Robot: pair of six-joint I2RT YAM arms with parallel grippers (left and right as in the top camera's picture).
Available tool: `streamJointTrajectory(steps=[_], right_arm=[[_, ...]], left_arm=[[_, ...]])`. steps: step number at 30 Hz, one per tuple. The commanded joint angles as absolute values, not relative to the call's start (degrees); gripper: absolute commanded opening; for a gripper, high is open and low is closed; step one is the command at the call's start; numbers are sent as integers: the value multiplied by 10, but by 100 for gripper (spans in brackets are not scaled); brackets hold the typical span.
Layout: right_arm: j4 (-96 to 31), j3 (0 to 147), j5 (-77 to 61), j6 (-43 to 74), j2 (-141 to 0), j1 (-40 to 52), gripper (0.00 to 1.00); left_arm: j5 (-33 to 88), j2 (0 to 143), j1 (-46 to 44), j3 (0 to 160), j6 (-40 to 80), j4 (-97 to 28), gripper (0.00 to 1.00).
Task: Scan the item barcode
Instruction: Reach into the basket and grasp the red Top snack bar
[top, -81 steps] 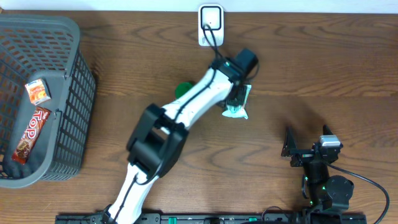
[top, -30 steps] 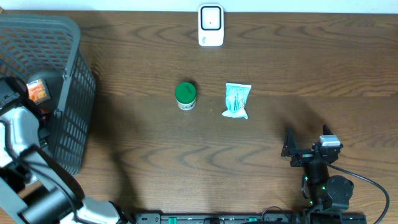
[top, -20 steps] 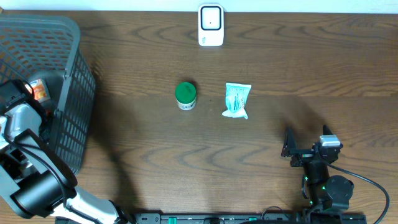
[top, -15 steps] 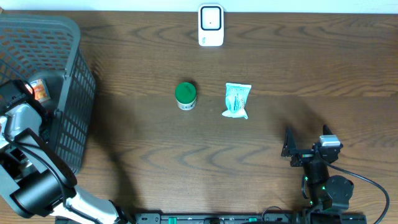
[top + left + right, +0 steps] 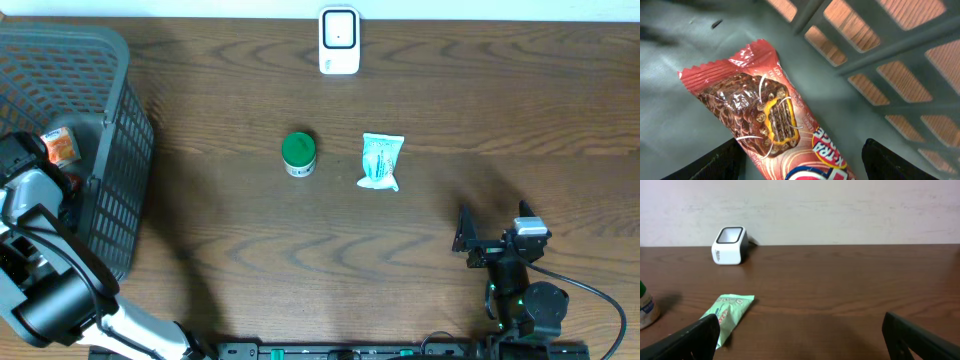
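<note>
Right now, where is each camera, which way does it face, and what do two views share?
Overhead: above the wooden table, looking straight down; left arm, right arm show.
Left wrist: inside the grey plastic basket, over a red snack wrapper; left gripper open.
Right wrist: low, facing the back wall; right gripper open.
Shared: white scanner and pale green packet, overhead and right wrist.
</note>
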State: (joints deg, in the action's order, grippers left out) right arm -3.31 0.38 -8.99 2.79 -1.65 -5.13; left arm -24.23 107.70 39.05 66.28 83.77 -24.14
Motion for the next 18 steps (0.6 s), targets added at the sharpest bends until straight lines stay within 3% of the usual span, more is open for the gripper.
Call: streamJointTrajectory(steps=[1,6,18], right_arm=[[-35,3,-89,31,-15,-48,99],[-35,3,-89,31,-15,-48,99],[-35,3,-89,31,-15,-48,99]], left_arm=[[-230,1132,393,658,836,-240,75],[-211,1155,393,658,818,-239,8],[-129,1027,391,675,661,-239,7]])
